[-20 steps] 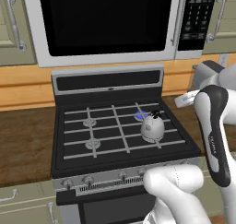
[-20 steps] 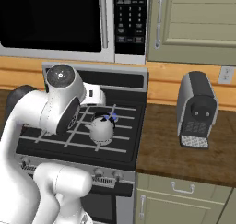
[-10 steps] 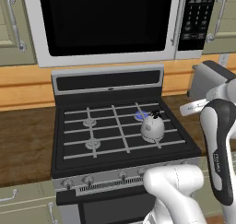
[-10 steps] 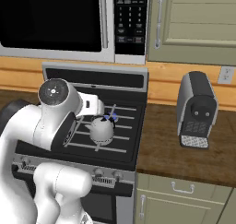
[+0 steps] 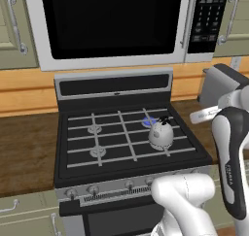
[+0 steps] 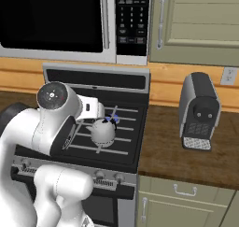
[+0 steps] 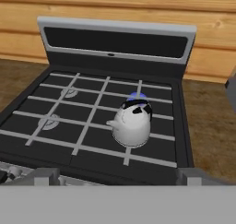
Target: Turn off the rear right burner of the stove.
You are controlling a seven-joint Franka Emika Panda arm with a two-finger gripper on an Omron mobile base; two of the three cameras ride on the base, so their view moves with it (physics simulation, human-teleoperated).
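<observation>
The black stove (image 5: 78,158) (image 6: 125,148) (image 7: 98,136) stands under the microwave. Its rear right burner (image 5: 148,121) (image 6: 115,117) (image 7: 136,97) glows blue under the grate bars. A white domed kettle (image 5: 160,134) (image 6: 102,133) (image 7: 132,125) sits just in front of that flame on the front right burner. In the hand view my gripper (image 7: 119,176) looks over the front edge at the cooktop, its fingertips (image 7: 46,175) wide apart, open and holding nothing. Round knobs (image 5: 129,184) (image 6: 99,174) line the silver front strip, below and apart from the hand.
A white-framed microwave (image 5: 112,21) (image 6: 56,16) hangs over the stove. A grey coffee machine (image 6: 200,111) (image 5: 220,83) stands on the wooden counter (image 6: 177,151) to the right. More counter (image 5: 24,147) lies to the left. My forearm (image 5: 232,162) rises beside the stove's right edge.
My arm has swung lower and further right in the left base view, and the elbow has dropped in the right base view. Kettle and blue flame are unchanged.
</observation>
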